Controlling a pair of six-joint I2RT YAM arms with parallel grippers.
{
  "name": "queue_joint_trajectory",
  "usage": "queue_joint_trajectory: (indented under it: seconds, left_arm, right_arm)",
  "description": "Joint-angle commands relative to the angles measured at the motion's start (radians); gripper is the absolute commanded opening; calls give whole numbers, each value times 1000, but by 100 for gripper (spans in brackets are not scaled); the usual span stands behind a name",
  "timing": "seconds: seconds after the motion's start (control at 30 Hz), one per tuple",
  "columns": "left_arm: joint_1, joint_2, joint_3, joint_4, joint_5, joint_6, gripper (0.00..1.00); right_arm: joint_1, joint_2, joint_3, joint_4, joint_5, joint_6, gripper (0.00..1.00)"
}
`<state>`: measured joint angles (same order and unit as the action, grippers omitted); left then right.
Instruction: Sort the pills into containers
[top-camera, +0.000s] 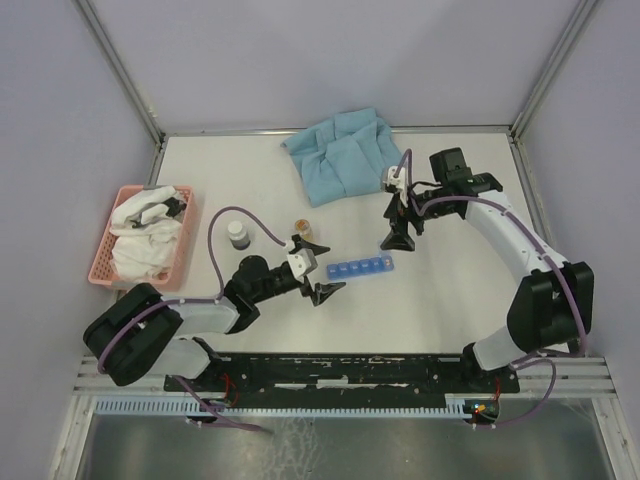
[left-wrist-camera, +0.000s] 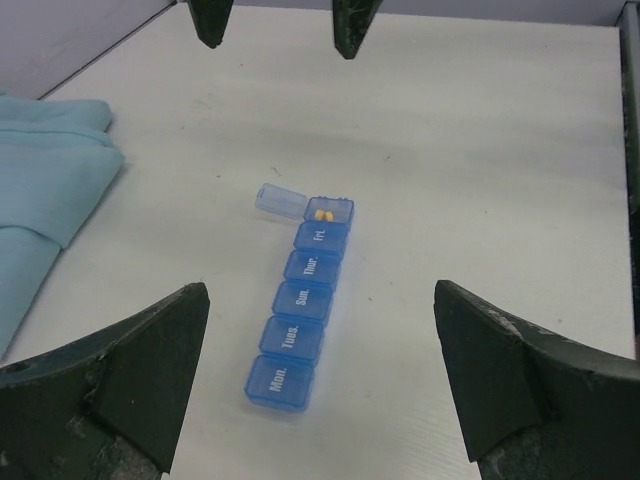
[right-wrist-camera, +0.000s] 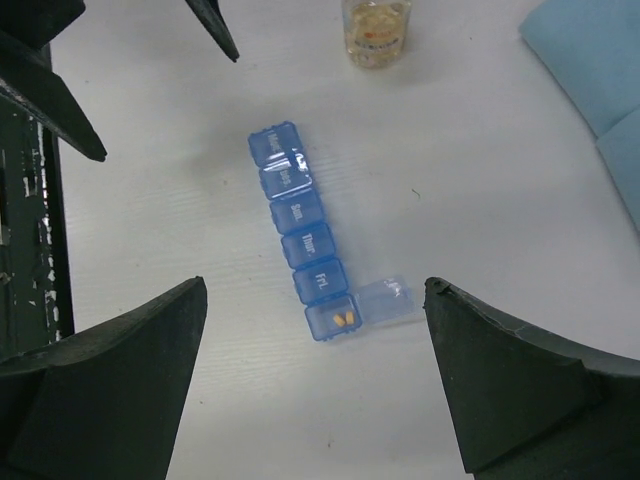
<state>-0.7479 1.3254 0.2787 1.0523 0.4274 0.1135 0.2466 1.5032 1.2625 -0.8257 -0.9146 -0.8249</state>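
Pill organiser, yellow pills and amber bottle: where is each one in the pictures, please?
pill organiser (left-wrist-camera: 302, 301), left wrist view, on the closed lid marked Sun.
yellow pills (left-wrist-camera: 319, 214), left wrist view, on one pill in the open end compartment.
amber bottle (right-wrist-camera: 377, 32), right wrist view, on its body.

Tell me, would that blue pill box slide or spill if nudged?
The pill box looks like light plastic lying flat on the smooth table, so it would probably slide, not tip. Its end lid is open, so a jolt might spill the two yellow pills.
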Motion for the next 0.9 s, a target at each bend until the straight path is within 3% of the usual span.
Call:
queue_joint_trajectory:
  seconds: [0.0, 0.33, 0.5, 0.67, 0.87]
  left_arm:
    - [-2, 62, 52, 73, 37, 208, 99]
    - [-1, 280, 146, -36, 78, 346, 99]
    - [4, 320, 202, -160, 68, 390, 98]
    - [10, 332, 236, -208, 59, 382, 95]
    - [9, 334, 333, -432, 28, 369, 87]
  right_arm:
    - [-2, 75, 126, 27, 92, 67, 97]
    - [-6, 159, 106, 78, 215, 212, 80]
    - [-29, 216, 119, 75, 269, 239, 67]
    - [-35, 244, 109, 105, 292, 273, 62]
    - [-36, 286, 125, 93, 298, 292, 56]
